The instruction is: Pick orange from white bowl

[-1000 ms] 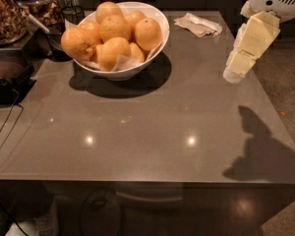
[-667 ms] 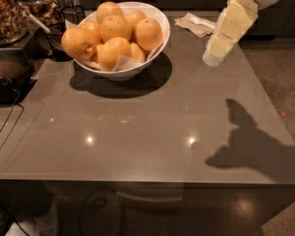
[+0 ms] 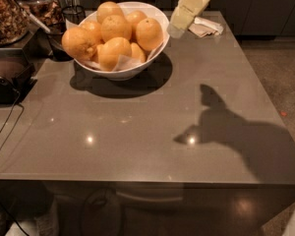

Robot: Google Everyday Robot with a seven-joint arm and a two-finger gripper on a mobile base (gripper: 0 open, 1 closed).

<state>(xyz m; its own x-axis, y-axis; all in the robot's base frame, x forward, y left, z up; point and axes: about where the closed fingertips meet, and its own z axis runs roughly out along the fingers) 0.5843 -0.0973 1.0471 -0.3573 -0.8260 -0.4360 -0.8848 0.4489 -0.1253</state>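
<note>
A white bowl point(image 3: 152, 53) with white paper lining stands at the back left of the grey table point(image 3: 137, 132). It holds several oranges; one orange point(image 3: 149, 33) lies at the right side of the pile, and another orange point(image 3: 79, 43) hangs over the left rim. My gripper point(image 3: 178, 28), pale cream, hangs from the top of the view just right of the bowl's right rim, above the table. Its tip is level with the top of the oranges and touches none of them.
A crumpled white napkin point(image 3: 205, 27) lies behind the gripper at the back. Dark glass jars with dried goods point(image 3: 7, 16) and a black tray point(image 3: 7, 77) stand at the left, with a cable point(image 3: 7, 127) running down. The table's right edge meets the floor point(image 3: 280, 77).
The gripper has moved left and toward the bowl, from the table's right side to just beside the bowl's right rim. Its shadow moved left too. The view is unchanged.
</note>
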